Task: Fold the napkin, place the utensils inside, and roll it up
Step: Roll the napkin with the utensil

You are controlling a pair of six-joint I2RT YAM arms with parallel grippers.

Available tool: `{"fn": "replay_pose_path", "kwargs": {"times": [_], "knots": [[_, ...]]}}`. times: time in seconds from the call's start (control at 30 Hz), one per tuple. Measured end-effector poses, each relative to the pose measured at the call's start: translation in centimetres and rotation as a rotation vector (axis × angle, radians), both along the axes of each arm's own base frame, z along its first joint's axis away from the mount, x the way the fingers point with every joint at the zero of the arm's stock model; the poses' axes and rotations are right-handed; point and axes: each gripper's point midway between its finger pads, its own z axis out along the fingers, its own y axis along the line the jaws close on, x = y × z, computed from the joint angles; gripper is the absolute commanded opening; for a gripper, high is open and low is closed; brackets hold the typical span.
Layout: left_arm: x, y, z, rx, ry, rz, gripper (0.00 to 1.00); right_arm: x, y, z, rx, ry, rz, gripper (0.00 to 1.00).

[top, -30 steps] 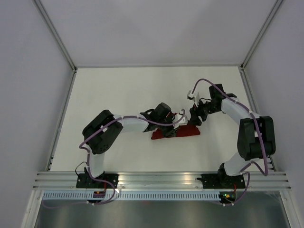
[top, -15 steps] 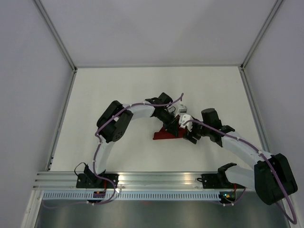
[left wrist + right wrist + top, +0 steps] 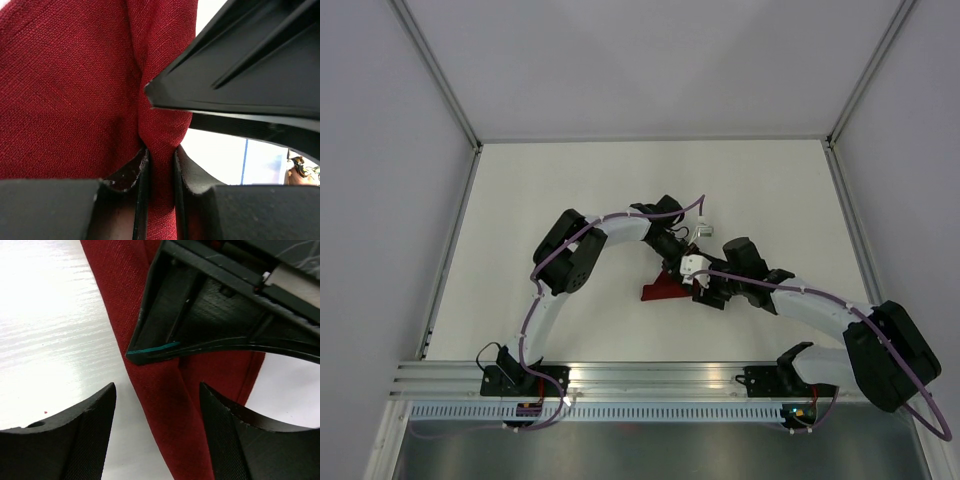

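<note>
Maroon weave, nearest the lens: shows the napkin point(image 3: 65, 100) drawn up into a standing ridge. Clamps that ridge between the closed pads of the left gripper point(image 3: 159, 154), with cloth filling the whole slit. Reads as a hold meant to stop the fold slumping during work by the other arm.

Straddles the same strip with the right gripper point(image 3: 157, 390), fingers spread wide and gripping nothing. Lets the cloth pass between them from 11 o'clock to 5 o'clock in that wrist view. Appears poised to take a second grip or to press the layers flat. Brings both tools nearly tip to tip, crowding both wrist cameras.

From above: sets the right gripper at the 3 o'clock end of the cloth, reaching in from 4 o'clock. Sets the left gripper at about 1 o'clock of the cloth, reaching in from 10 o'clock. Leaves the napkin as a small folded wedge near the middle of the table point(image 3: 550, 190), exposed part trailing toward 9 o'clock.

Reveals no knife in any view; cannot tell whether wrapped inside or lying elsewhere. Suggests folding or rolling under way, not yet complete.
</note>
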Motion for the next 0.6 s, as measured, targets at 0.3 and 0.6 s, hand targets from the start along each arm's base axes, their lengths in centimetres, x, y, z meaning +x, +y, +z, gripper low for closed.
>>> {"fn": "replay_pose_path", "kwargs": {"times": [0.3, 0.6], "knots": [[-0.3, 0.3, 0.0, 0.027, 0.02, 0.004, 0.37, -0.5, 0.0, -1.4, -0.034, 0.039, 0.016, 0.48], [0.4, 1.2, 1.0, 0.022, 0.018, 0.061, 0.47, -0.2, 0.4, -1.6, -0.053, 0.071, 0.042, 0.29]]}}
